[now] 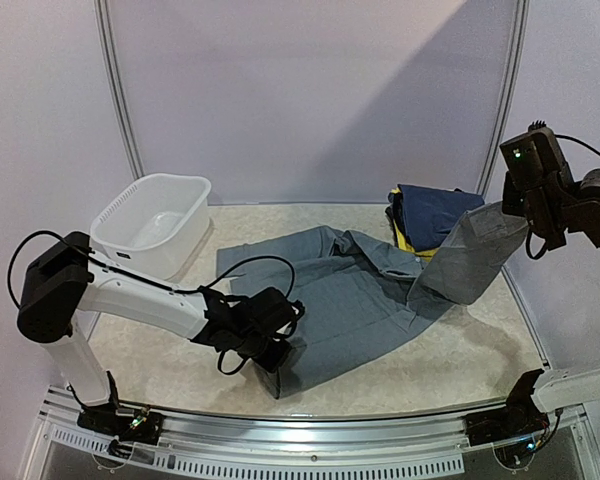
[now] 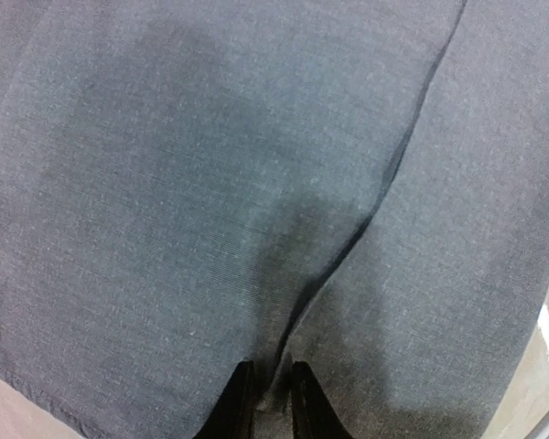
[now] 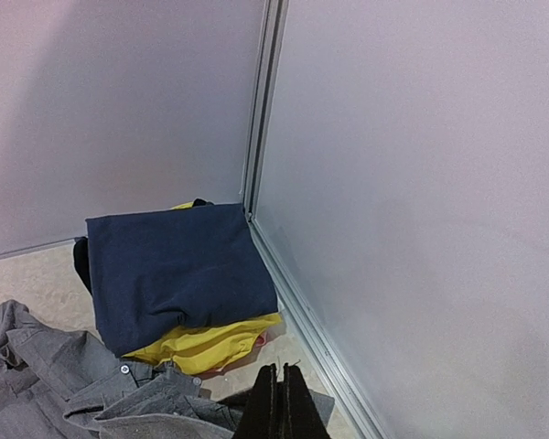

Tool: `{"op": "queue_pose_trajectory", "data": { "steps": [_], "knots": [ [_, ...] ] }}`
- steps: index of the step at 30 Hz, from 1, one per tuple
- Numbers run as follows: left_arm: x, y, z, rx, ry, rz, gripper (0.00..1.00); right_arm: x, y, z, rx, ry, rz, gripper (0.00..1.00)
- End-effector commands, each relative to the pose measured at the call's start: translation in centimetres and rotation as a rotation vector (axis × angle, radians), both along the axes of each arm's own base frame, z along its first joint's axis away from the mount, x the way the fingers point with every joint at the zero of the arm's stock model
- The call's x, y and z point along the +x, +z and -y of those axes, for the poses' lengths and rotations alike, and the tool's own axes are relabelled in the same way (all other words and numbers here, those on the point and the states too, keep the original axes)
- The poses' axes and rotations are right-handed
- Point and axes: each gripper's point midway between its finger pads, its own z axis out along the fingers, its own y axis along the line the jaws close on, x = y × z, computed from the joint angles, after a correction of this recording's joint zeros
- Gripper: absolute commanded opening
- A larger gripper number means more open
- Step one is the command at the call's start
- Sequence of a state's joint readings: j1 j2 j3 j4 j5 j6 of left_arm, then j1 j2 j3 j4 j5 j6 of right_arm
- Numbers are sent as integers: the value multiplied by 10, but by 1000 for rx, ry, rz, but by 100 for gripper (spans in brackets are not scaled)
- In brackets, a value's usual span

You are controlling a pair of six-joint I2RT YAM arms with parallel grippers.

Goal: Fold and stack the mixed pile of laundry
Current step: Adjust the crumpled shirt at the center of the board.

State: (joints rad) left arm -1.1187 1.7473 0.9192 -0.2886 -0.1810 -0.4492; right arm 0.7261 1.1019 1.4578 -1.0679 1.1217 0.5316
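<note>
A pale speckled table (image 1: 480,350) is closed in by white wall panels (image 1: 310,90) at the back and both sides, with a metal rail (image 1: 310,425) along the near edge. A grey shirt lies spread across the middle and takes up most of the floor space, leaving bare strips at the front right and front left. The left gripper (image 1: 275,350) sits low on the shirt's near hem. The right gripper (image 1: 525,222) is raised near the right wall, holding part of the shirt lifted off the table. A white basin (image 1: 160,180) stands at the back left, just beside the shirt. In the back right corner, a folded navy garment (image 1: 430,215) rests on a yellow garment (image 1: 405,240), close behind the lifted part. The left wrist view alone shows the left gripper (image 2: 273,402) with jaws nearly together, pinching a small ridge of grey cloth. The right wrist view shows the right gripper (image 3: 274,407) with jaws pressed together over shirt cloth, plus a sliver of reddish cloth (image 3: 259,340) under the yellow garment and the corner post (image 3: 261,110) touching the stack.
</note>
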Motion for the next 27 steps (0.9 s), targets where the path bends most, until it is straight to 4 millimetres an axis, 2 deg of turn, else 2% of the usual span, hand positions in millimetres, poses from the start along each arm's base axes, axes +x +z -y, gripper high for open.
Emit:
{"op": "queue_pose_trajectory", "data": {
  "steps": [1,5,8,14,17,24,27],
  "knots": [
    [-2,12,6,-31,-10,19,12,3,-3,0,-9,-2,-2,0],
    [-5,21,11,-74,-26,23,0,3,-1,-2,-3,7,3,0],
    [-6,26,12,-97,-31,23,0,3,0,-1,0,7,7,0],
    [-8,37,-1,-95,-16,47,0,5,2,-4,1,13,4,0],
    [-9,35,-5,-77,-20,42,13,7,2,-6,5,19,3,0],
    [-14,14,9,-96,-43,-10,13,10,0,-10,7,26,-4,0],
    [-11,11,7,-79,-30,-2,22,10,0,-10,3,26,-8,0]
  ]
}}
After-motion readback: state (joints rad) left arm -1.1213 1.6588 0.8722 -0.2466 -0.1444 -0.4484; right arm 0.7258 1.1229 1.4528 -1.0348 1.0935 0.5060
